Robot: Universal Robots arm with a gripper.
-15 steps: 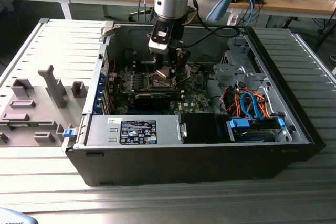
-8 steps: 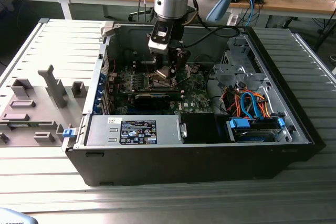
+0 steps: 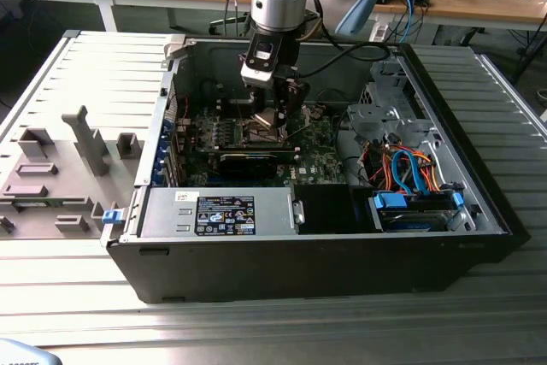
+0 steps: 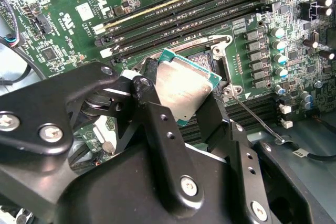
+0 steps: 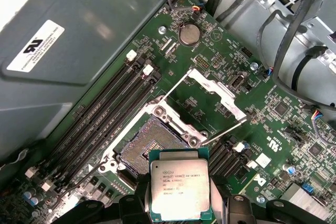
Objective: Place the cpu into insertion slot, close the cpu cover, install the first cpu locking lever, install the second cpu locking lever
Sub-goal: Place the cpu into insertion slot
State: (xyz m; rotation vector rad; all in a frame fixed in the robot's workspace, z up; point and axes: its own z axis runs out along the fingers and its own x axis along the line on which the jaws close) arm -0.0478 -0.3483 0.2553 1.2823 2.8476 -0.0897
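Cpu (image 5: 181, 190) sits pinched by two opposite edges in the gripper (image 5: 184, 206), which is closed only to the chip's width. I see it hanging above the green board, not seated. In the first wrist view it overlaps the near rim of the insertion slot (image 5: 149, 148), whose dark centre lies bare. The cpu cover (image 5: 216, 90) is swung open and clear of the slot, and a thin locking lever (image 5: 224, 132) juts out beside it. In the exterior view the gripper (image 3: 278, 113) is inside the computer case (image 3: 299, 271), towards its far wall. The case stands mid-worktop (image 3: 256, 331).

My worry is the descent. If the chip comes down skewed, rotated or off-centre, I judge it could bend the socket contacts or land on the rim. An edge grip this thin could also slip, or a finger could snag the lever.

Grey print covers the chip's top. A white label (image 5: 34, 45) sits on the grey panel, and a black sticker (image 3: 225, 214) on the metal box by the case's near wall. I leave all of it unread.
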